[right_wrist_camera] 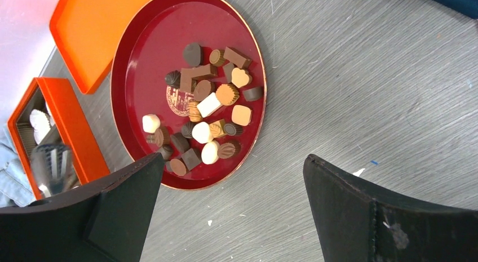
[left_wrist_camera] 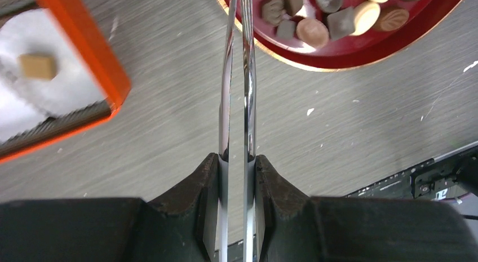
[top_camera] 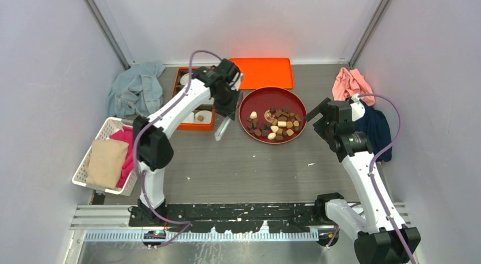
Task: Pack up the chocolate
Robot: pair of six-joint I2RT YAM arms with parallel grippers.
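While my left gripper (left_wrist_camera: 237, 160) is pressed shut on a pair of slim, mirror-bright metal tongs (left_wrist_camera: 237, 76), their two blades nearly touching, my right gripper (right_wrist_camera: 232, 160) stands spread wide, its fingers matte black and blunt; the chocolate (right_wrist_camera: 208, 112) lies loosely heaped in a glossy, round, dark red tray (right_wrist_camera: 135, 65) with a thin pale rim, on a brushed grey table (right_wrist_camera: 366, 76) flecked with white; the pieces are dark brown, tan and cream, some square, some round, some ribbed like leaves or shells; my left wrist view shows a single tan square (left_wrist_camera: 38, 66) resting in crinkled white paper (left_wrist_camera: 62, 96) inside the orange box (left_wrist_camera: 84, 53); my right wrist view shows the whole heap at once, with a flat orange lid (right_wrist_camera: 96, 25) beyond the tray; the tongs' blades run past the tray's rim, the nearest pieces just to their right, the tips out of frame; my right gripper hangs near the tray's right rim, apart from every piece.
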